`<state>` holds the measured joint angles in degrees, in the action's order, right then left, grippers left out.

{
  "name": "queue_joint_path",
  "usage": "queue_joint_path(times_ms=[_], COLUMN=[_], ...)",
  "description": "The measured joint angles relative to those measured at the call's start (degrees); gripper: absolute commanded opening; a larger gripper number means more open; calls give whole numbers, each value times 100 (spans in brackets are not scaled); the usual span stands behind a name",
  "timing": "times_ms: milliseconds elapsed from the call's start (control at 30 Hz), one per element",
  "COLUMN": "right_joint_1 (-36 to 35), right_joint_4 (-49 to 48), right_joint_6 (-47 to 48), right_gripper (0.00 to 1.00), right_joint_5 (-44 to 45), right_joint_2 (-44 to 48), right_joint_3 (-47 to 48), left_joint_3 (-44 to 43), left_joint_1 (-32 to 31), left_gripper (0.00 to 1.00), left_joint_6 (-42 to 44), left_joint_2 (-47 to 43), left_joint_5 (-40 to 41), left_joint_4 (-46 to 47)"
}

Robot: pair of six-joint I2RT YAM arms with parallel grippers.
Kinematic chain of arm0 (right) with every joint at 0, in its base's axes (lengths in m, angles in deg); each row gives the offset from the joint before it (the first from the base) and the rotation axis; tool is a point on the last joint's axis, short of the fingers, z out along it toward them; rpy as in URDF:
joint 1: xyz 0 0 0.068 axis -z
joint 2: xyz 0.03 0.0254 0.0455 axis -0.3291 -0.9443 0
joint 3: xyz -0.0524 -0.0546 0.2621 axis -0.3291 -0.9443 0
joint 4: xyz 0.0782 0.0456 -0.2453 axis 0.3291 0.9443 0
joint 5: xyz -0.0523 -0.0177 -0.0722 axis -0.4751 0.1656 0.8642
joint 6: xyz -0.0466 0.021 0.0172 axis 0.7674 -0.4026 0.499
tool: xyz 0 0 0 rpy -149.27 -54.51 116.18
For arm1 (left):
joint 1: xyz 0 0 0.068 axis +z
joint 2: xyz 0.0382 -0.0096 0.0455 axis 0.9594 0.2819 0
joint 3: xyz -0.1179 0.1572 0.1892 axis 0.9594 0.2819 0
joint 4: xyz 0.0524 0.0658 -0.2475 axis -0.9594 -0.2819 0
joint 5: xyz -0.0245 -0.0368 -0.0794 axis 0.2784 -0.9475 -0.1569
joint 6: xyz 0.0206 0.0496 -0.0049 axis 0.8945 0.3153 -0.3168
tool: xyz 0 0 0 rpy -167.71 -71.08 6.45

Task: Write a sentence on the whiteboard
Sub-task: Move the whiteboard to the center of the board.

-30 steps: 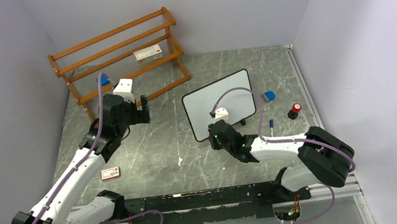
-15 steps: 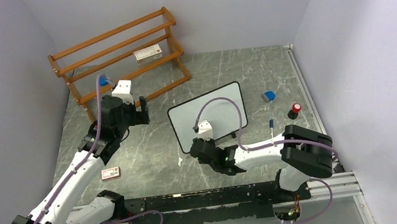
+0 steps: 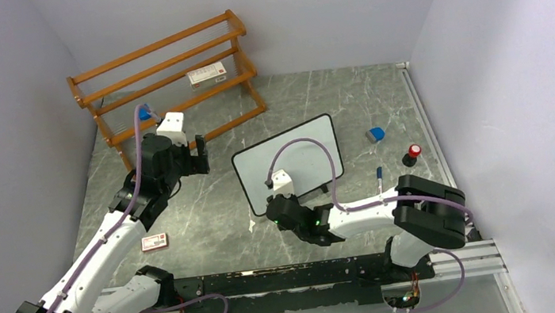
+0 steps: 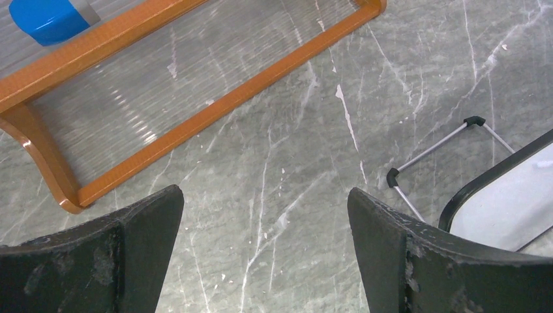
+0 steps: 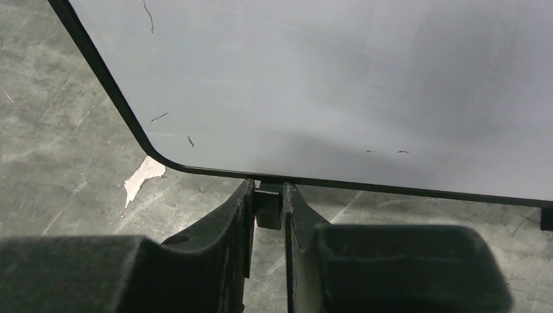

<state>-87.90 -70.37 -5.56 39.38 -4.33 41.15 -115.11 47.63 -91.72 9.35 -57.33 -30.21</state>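
Observation:
The whiteboard (image 3: 302, 153) stands tilted at the table's middle, white with a thin black frame; its face (image 5: 339, 85) is blank, so no sentence shows on it. My right gripper (image 5: 269, 195) is shut on one of the board's short black feet (image 5: 267, 205) at its lower left edge; in the top view it (image 3: 274, 203) sits at the board's near edge. A blue-capped marker (image 3: 379, 177) lies to the right of the board. My left gripper (image 4: 264, 215) is open and empty above the table, left of the board's corner (image 4: 502, 189).
A wooden rack (image 3: 169, 78) stands at the back left, with a small box (image 3: 207, 74) and a blue item (image 4: 45, 16) on it. A blue eraser (image 3: 375, 134), a red-capped bottle (image 3: 411, 154) and a small card (image 3: 155, 242) lie on the table.
My right gripper has dragged the whiteboard left and nearer by its foot, most of it in the first half second. The left arm shifted slightly.

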Motion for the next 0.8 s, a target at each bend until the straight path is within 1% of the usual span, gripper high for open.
queue_joint_path(times_ms=[100, 200, 300, 400, 533, 700, 800], right_joint_1=[0, 0, -2, -2, -2, 42, 214], right_joint_4=[0, 31, 166, 516, 973, 1731, 2245], right_joint_6=[79, 98, 74, 50, 24, -20, -66], right_gripper=[15, 34, 46, 57, 67, 81, 90], right_joint_5=[-24, -35, -59, -52, -31, 131, 229], right_joint_2=[13, 44, 184, 422, 981, 1687, 2081], right_joint_3=[-2, -2, 9, 149, 284, 481, 592], left_joint_3=[0, 0, 0, 9, 68, 256, 374], left_joint_1=[0, 0, 0, -33, -175, -271, -271], left_gripper=[100, 100, 100, 100, 100, 100, 100], left_joint_6=[0, 0, -31, -46, -44, -22, -24], left_joint_2=[-9, -35, -107, -223, -468, -944, -1276], left_joint_5=[2, 2, 26, 138, 304, 350, 402], left_joint_4=[0, 0, -2, -4, 2, 85, 118])
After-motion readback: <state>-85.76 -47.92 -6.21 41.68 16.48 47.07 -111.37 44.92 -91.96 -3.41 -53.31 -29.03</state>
